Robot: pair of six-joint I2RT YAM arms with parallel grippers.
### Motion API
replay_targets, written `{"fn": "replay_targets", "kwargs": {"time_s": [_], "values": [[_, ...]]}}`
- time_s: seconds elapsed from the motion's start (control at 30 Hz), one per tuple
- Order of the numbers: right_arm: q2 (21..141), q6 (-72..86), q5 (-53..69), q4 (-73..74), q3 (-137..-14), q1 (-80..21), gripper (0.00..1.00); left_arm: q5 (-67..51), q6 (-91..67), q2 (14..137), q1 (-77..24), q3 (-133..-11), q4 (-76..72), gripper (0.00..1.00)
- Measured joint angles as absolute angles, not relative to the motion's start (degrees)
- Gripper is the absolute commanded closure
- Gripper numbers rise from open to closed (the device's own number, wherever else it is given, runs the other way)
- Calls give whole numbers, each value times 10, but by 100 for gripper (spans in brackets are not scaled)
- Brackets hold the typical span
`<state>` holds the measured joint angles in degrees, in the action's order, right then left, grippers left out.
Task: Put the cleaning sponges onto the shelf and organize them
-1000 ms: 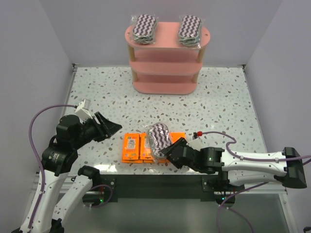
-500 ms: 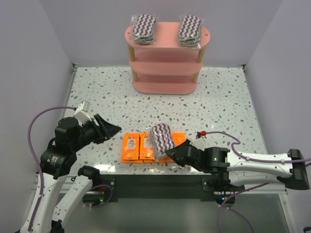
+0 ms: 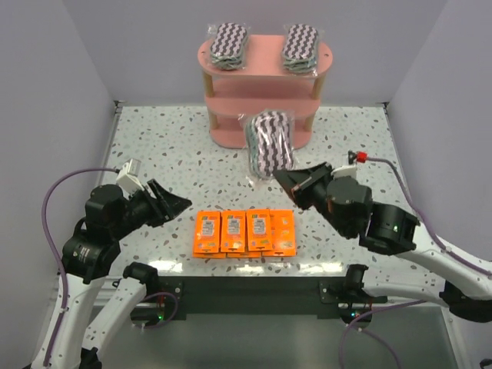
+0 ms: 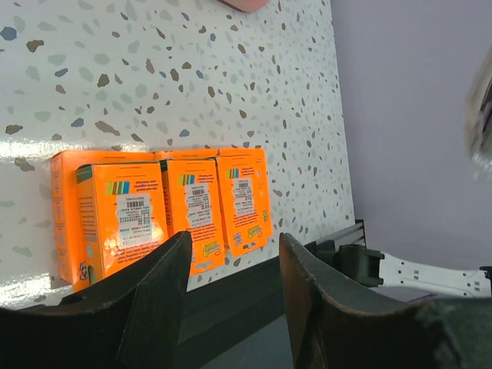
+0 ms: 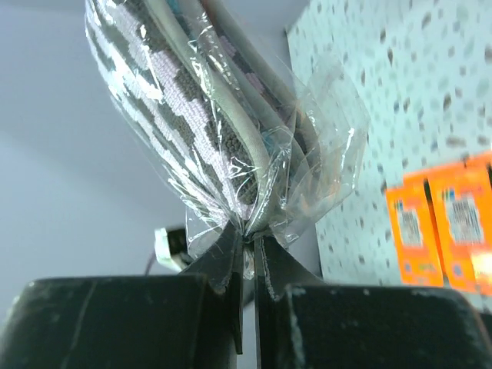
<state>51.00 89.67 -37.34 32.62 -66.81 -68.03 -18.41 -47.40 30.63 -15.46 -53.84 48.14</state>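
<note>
A speckled white table is seen from above, with a pink three-tier shelf at its far edge. Two zigzag-patterned sponge packs lie on the top board, one at the left end and one at the right end. The two lower boards look bare from this angle.

The right gripper is up off the table, its fingers pinched fully together on the crimped edge of the clear wrap of a third zigzag pack. This pack hangs in the air beyond the fingertips, tilted. From above it overlaps the shelf's lowest board, and I cannot tell how close the two are.

Flat orange packets sit stacked in two layers, three on top of others, near the front edge of the table, labels up, touching one another.

The left gripper hovers just left of that stack, pointing towards it. Its fingers stand about half apart, with nothing between them.
</note>
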Motion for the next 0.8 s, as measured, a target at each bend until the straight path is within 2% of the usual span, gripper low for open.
{"fn": "replay_targets", "kwargs": {"time_s": [0.13,0.27,0.5,0.8], "values": [[583,823,-317,295,-757,-534,100,-184,-474,310,-155,-543,482,46],[697,772,-237,252,-874,-445,100,-184,-474,310,-155,-551,489,46],[874,724,-148,227,-1084,-364,100,-182,-475,301,-155,-566,495,46],[1016,725,-86,241,-1273,-285,100,-177,-479,281,-155,-566,519,46]]}}
